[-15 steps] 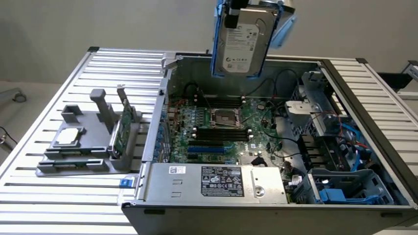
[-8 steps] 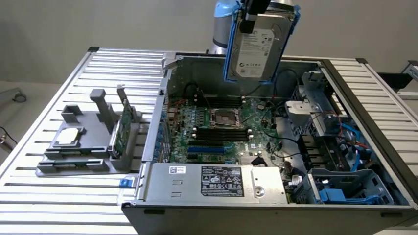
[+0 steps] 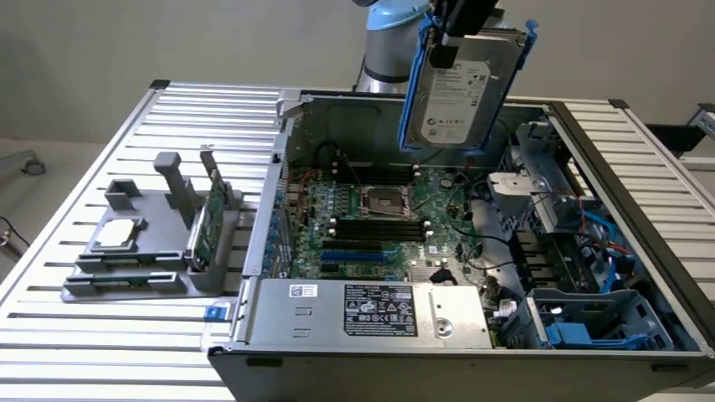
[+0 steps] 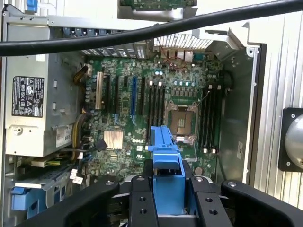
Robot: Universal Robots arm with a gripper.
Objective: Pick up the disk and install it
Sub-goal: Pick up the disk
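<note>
Exterior view high, angled down on the computer case (image 3: 344, 126), wrist view closer — looking straight down, motherboard (image 3: 447, 228) shared.

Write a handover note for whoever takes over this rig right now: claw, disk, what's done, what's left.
Claw: shut on the silver-grey metal disk with white label and blue plastic rails, gripping its blue end.
Disk: in the air, hanging upright over the open grey metal computer case, above the green motherboard.
Done: disk picked up.
Left: disk not yet installed in the case.
</note>
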